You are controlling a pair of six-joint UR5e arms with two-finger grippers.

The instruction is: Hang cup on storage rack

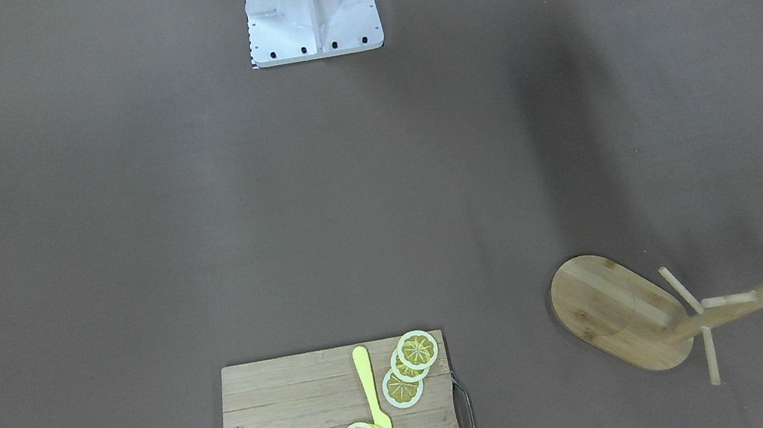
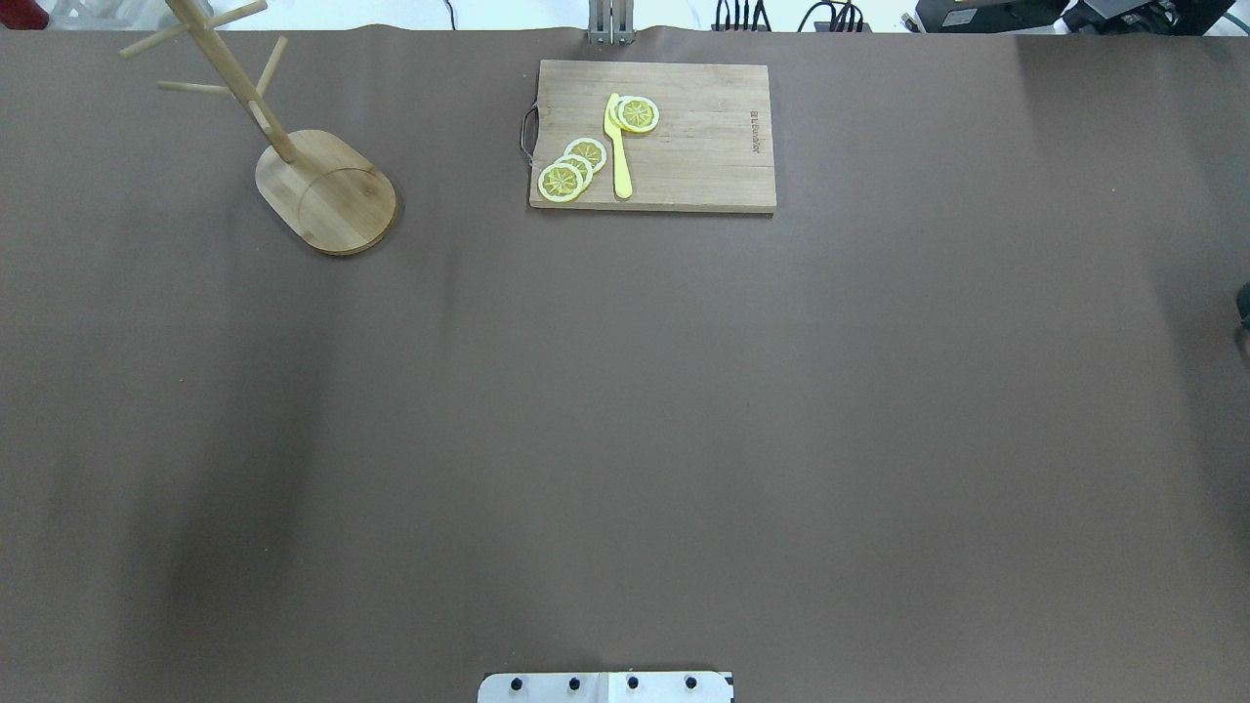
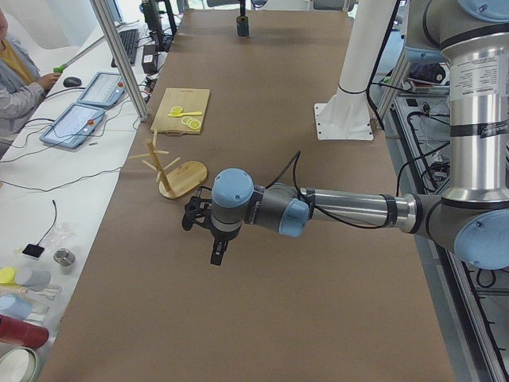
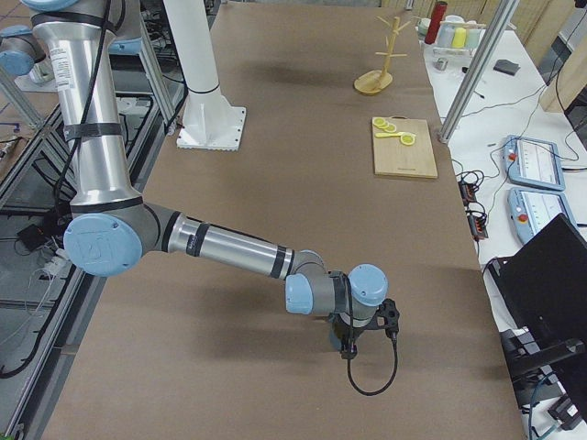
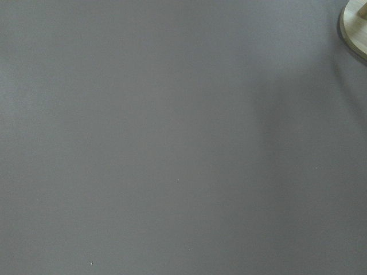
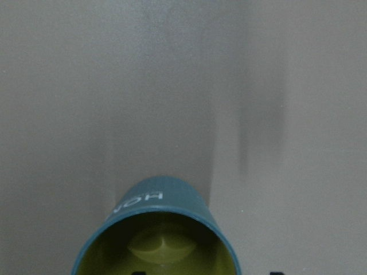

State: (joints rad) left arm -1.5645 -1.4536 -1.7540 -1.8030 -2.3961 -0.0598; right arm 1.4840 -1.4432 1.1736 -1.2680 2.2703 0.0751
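Note:
The cup (image 6: 155, 200) is dark teal with a yellowish inside and white lettering. It fills the bottom of the right wrist view, mouth toward the camera, and shows small at the table's far end in the exterior left view (image 3: 242, 29). My right gripper (image 4: 348, 346) hangs over that spot; it is mostly open. The storage rack (image 2: 327, 190), a bamboo mug tree on an oval base (image 1: 619, 314), stands at the far left with bare pegs. My left gripper (image 3: 216, 256) hovers near it (image 3: 181, 177), state unclear. The base's edge shows in the left wrist view (image 5: 355, 28).
A slatted wooden cutting board (image 2: 703, 146) with lemon slices (image 2: 571, 171) and a yellow knife (image 2: 618, 146) lies at the far middle; it also shows in the front view (image 1: 293, 427). The robot's white base (image 1: 312, 18) is near. An operator's bench with tablets (image 3: 79, 119) flanks the table.

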